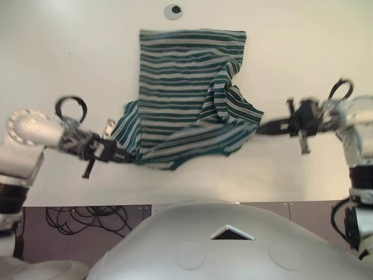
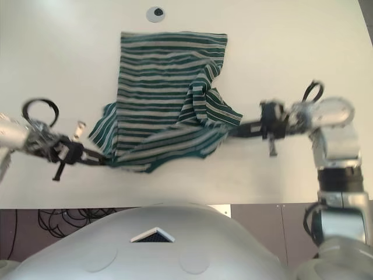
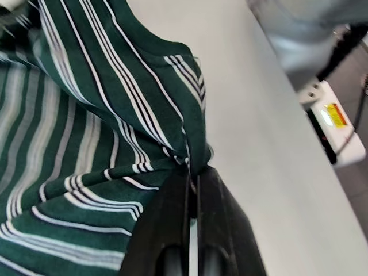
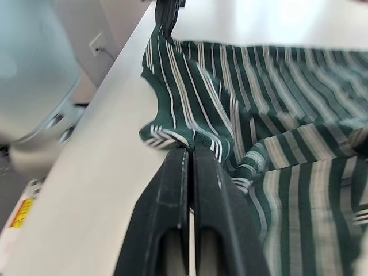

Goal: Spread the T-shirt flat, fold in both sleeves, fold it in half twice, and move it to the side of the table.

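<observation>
striped T-shirt (image 1: 186, 93) rumpled, centre of white table (image 1: 70, 58) | left gripper (image 1: 129, 157) clamped on its near-left edge | right gripper (image 1: 260, 127) clamped on its right edge | cloth spans between both

Silver-grey arm shells (image 1: 32, 131), black wrist cable loops (image 1: 71, 108), slim black left claw (image 1: 128, 157) and right claw (image 1: 261, 128)

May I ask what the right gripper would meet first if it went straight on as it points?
The right gripper would push into the striped T-shirt it pinches; beyond that, probably the table.
</observation>
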Robot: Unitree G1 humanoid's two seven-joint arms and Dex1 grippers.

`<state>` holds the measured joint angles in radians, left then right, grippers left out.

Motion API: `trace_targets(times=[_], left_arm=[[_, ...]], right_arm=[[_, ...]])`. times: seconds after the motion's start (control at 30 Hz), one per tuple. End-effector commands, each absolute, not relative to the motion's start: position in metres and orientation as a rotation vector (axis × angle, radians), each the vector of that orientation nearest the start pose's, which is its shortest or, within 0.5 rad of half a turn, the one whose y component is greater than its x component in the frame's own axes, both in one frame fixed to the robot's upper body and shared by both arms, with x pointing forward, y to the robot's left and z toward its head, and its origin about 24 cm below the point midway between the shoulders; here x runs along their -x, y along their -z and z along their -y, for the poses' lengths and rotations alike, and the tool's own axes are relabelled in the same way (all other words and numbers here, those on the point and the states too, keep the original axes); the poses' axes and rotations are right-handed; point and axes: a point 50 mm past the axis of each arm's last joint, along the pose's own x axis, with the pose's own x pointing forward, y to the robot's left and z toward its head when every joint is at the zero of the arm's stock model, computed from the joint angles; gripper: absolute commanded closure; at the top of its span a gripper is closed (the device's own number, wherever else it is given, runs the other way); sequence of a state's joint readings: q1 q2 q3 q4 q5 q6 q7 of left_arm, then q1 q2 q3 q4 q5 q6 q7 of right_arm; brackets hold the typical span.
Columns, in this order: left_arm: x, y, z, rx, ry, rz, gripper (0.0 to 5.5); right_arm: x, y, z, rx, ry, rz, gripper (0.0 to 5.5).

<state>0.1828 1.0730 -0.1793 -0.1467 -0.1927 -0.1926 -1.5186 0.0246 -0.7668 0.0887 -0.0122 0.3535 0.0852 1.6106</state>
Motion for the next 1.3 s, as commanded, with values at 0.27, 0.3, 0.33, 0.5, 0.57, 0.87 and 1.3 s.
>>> trace_targets(times=[0.27, 0.3, 0.33, 0.5, 0.57, 0.87, 1.3], left_arm=[[-0.125, -0.036, -0.249, -0.807, 1.683, -0.641, 5.49], [-0.125, -0.037, -0.249, -0.811, 1.661, -0.626, 5.49], [-0.126, -0.039, -0.247, -0.803, 1.638, -0.600, 5.49], [-0.119, -0.050, -0.239, -0.680, 1.626, -0.612, 4.86], [-0.114, -0.056, -0.246, -0.663, 1.630, -0.647, 4.59], [-0.095, -0.080, -0.266, -0.414, 1.487, -0.610, 3.58], [-0.109, -0.035, -0.315, 0.025, 0.780, -0.524, 3.58]], right_arm=[[-0.139, -0.057, 0.220, 0.218, -1.638, -0.638, 5.50], [-0.137, -0.060, 0.217, 0.211, -1.624, -0.641, 5.50], [-0.135, -0.063, 0.214, 0.211, -1.612, -0.643, 5.50], [-0.135, -0.069, 0.213, 0.206, -1.556, -0.671, 4.85], [-0.131, -0.074, 0.216, 0.171, -1.569, -0.677, 4.54], [-0.116, -0.083, 0.225, 0.104, -1.542, -0.668, 3.12], [-0.118, -0.076, 0.234, 0.129, -1.469, -0.606, 3.12]])
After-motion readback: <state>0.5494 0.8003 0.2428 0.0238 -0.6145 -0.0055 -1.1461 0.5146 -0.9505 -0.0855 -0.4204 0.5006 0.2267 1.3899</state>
